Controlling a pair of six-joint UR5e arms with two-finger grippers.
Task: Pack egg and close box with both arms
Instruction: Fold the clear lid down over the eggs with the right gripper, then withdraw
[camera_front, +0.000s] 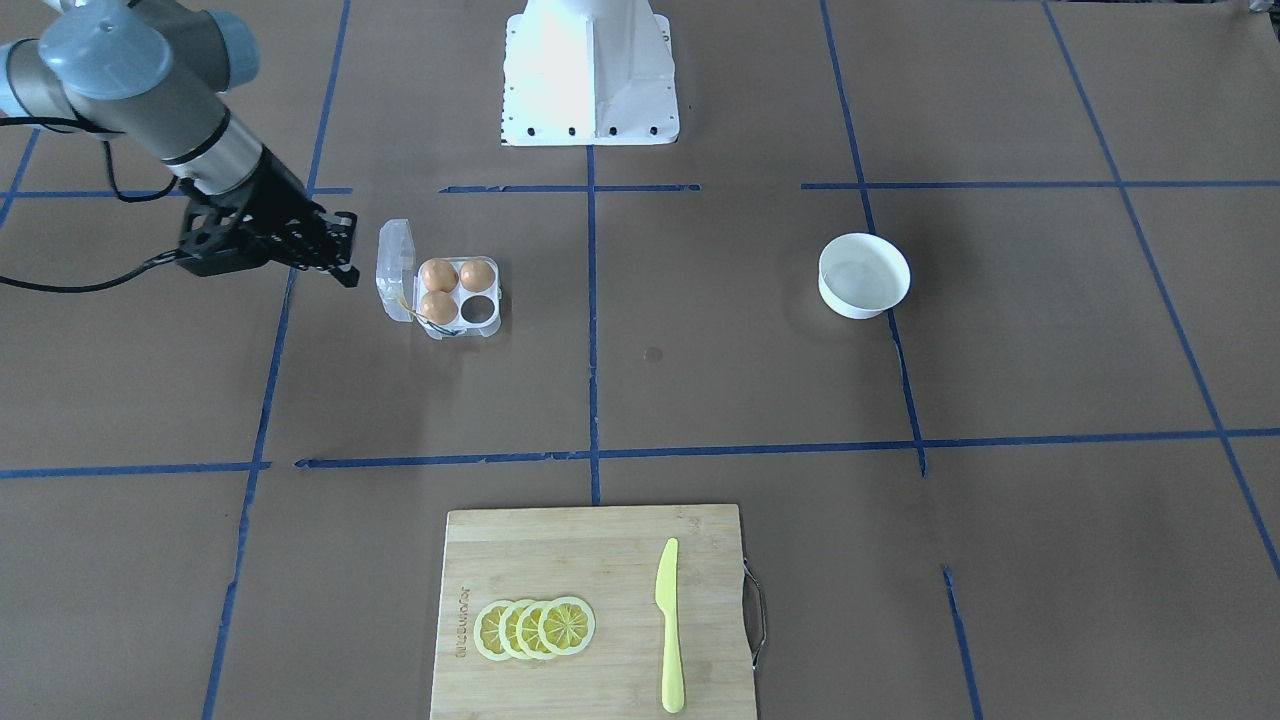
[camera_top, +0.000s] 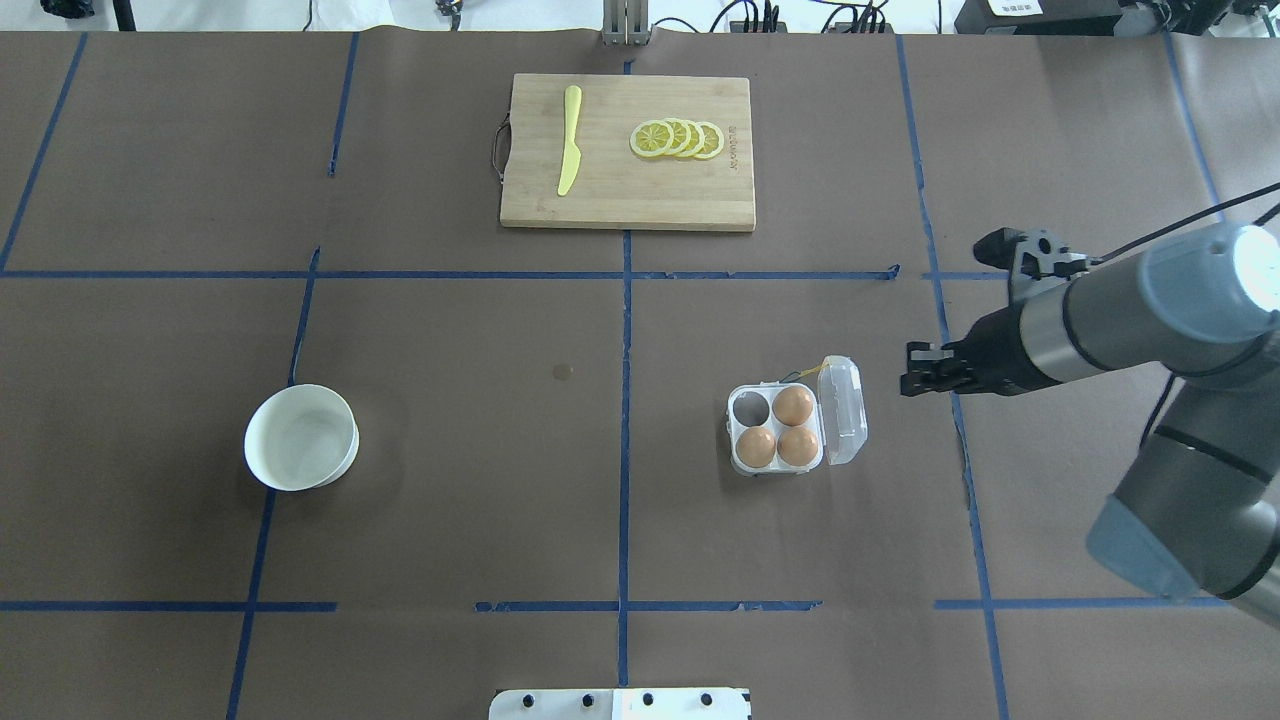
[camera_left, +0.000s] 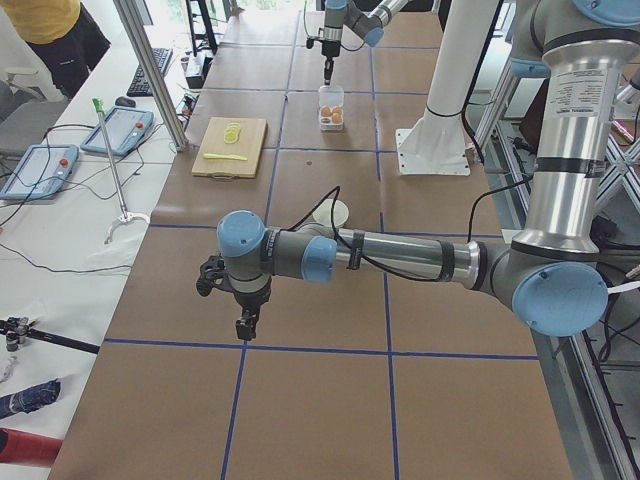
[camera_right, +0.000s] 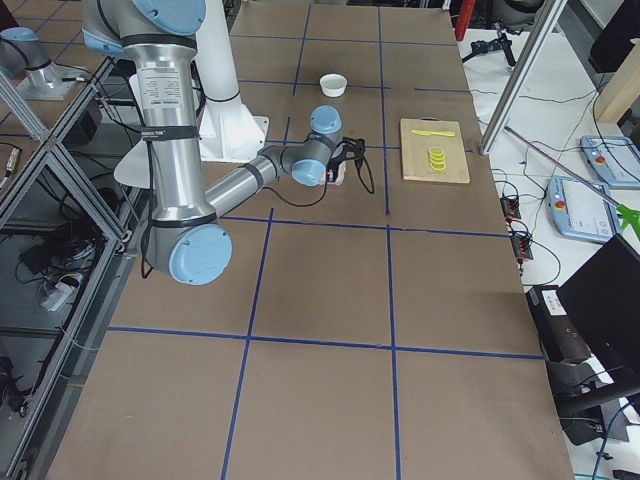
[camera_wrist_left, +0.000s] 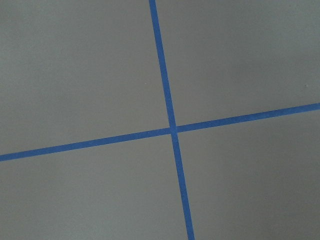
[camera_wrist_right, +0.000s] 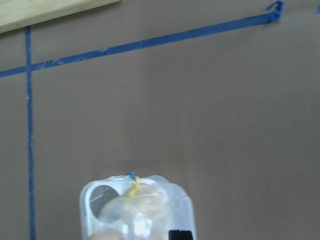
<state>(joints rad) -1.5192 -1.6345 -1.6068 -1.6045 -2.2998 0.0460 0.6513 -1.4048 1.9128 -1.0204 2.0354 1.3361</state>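
The clear egg box sits right of the table's middle, with its lid open and standing up on the right side. Three tan-brown eggs fill three cells; the far-left cell is empty. In the front-facing view the box holds the eggs. My right gripper is just right of the lid, low, apart from it, and looks shut and empty; it also shows in the front-facing view. The right wrist view shows the lid close ahead. My left gripper shows only in the left exterior view, far from the box; I cannot tell its state.
An empty white bowl stands at the left. A bamboo cutting board at the far side carries a yellow knife and lemon slices. The white robot base is at the near edge. Blue tape lines cross the brown table.
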